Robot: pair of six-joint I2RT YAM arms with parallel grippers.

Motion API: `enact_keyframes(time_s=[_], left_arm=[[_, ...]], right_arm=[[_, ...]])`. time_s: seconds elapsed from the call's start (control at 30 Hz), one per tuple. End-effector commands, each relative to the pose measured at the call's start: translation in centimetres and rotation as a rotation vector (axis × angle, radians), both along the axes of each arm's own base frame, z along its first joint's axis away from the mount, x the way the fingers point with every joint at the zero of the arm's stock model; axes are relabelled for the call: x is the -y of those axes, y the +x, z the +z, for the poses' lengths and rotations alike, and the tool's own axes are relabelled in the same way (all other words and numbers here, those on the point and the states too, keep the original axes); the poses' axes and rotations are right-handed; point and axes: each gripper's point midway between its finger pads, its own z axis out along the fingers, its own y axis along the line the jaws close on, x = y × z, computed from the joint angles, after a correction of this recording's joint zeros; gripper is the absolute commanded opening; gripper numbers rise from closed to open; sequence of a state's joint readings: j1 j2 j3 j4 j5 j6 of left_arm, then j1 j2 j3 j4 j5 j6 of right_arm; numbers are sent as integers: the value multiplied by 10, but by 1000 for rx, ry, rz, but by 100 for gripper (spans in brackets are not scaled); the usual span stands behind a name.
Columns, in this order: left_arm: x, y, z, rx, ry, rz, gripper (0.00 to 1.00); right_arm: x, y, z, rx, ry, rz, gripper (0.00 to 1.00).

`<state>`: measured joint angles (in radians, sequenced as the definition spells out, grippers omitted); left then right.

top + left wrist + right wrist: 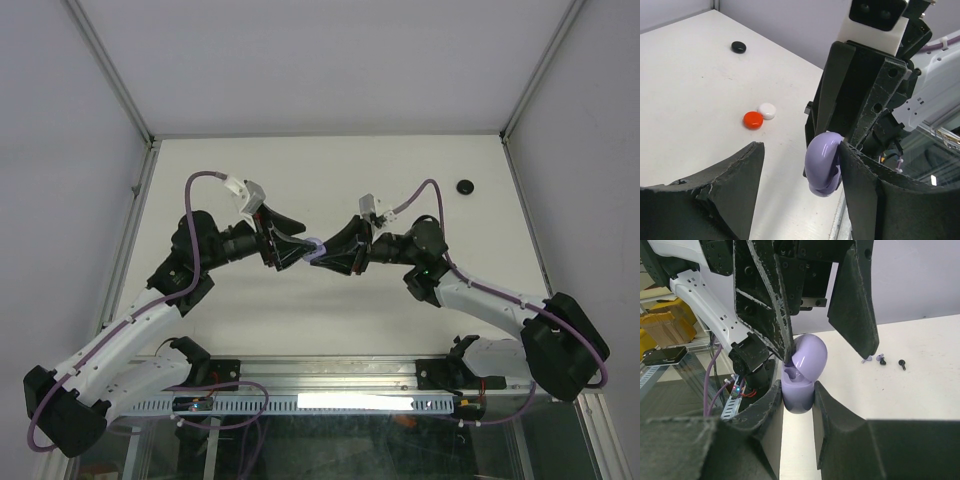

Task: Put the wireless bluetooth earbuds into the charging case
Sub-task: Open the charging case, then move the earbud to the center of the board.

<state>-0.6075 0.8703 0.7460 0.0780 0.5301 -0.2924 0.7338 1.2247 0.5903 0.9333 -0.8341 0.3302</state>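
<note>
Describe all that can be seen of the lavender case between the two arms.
The lavender case is a small, glossy, rounded capsule, plastic by its look. It stands upright above the table, its base clamped in the jaws of the right gripper. Its domed lid is tipped open. One jaw of the open left gripper touches the lid.

**No writing to be read**

I can find nothing legible anywhere. The lavender charging case [799, 390] shows a plain shell. The white camera mount [871, 31] above it bears no readable print. The yellow boxes [662, 325] far left of the case are too blurred.
</note>
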Motion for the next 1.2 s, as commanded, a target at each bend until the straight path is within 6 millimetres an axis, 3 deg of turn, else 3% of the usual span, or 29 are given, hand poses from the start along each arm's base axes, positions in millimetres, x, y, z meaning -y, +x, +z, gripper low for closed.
enact_keyframes(time_s=[0.0, 0.37, 0.57, 0.8, 0.83, 0.87, 1.17], left_arm=[[-7, 14, 25, 35, -39, 91, 63], [-12, 20, 25, 22, -35, 142, 85], [-28, 42, 11, -47, 3, 301, 93], [-72, 79, -47, -245, 109, 633, 94], [-80, 83, -58, -277, 127, 678, 93], [-87, 86, -67, -308, 145, 716, 93], [-167, 106, -146, -554, 240, 1046, 87]], right_arm=[[5, -11, 18, 92, 43, 23, 0], [4, 4, 1, 81, -5, -54, 0], [9, 18, -25, 54, -73, -143, 0], [16, 11, -55, 0, -129, -142, 0], [23, 44, -57, 69, -137, -324, 0], [26, 47, -62, 76, -148, -353, 0], [39, 49, -83, 97, -166, -412, 0]])
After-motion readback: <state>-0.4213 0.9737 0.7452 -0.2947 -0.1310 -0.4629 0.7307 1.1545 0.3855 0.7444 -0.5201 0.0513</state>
